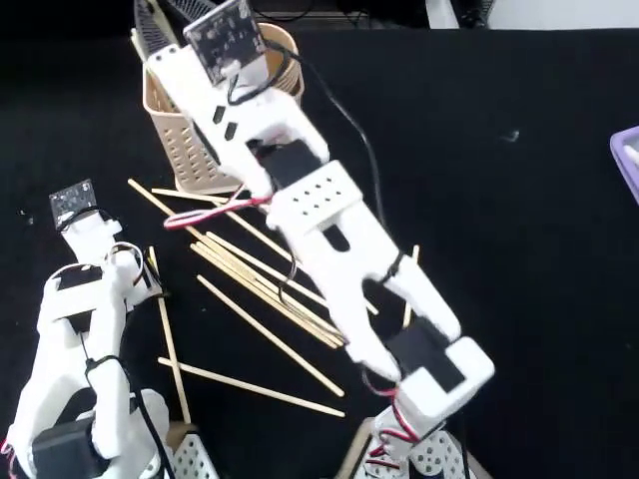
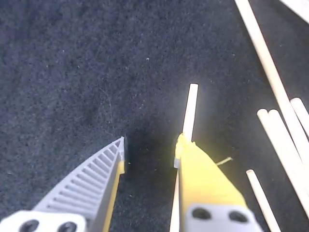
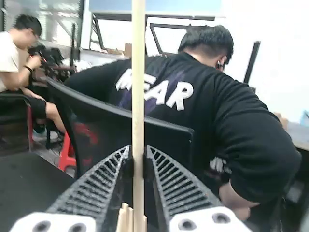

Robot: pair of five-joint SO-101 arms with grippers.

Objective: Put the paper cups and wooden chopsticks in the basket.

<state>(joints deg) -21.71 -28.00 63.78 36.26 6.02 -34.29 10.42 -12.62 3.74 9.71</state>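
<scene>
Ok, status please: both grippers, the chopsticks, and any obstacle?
Right gripper shut on one chopstick, at the basket. Left gripper open, low beside a loose chopstick. Right arm spans above the chopstick pile.

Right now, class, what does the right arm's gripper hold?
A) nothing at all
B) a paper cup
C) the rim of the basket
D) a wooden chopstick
D: in the right wrist view the right gripper is shut on a wooden chopstick, which stands up between its two fingers.
</scene>
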